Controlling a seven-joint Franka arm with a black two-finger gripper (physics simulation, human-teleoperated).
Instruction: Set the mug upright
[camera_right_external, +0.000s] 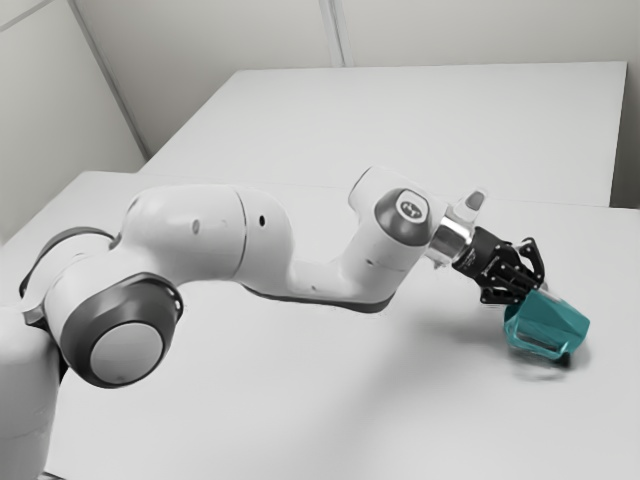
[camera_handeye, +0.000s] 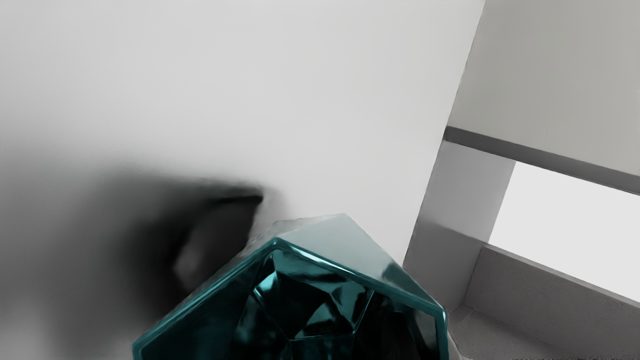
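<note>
Much tilt in the mug (camera_right_external: 546, 324), right at the jaws' ends; opens back toward them, roughly along their reach; probably needs swinging vertical; can't tell jaws open or shut, gripping or not.

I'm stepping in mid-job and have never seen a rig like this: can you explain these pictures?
The machine is one jointed robot arm, white with grey joint covers, ending in a black gripper. The exterior view looks from the arm's side: the arm comes in from that view's left and reaches over a white table toward its right. The wrist view comes from a camera on the arm's hand, facing the open mouth of a teal, faceted mug. The mug is tilted, at the gripper's end. Whether it is firmly held, or touches the table, I cannot tell.
</note>
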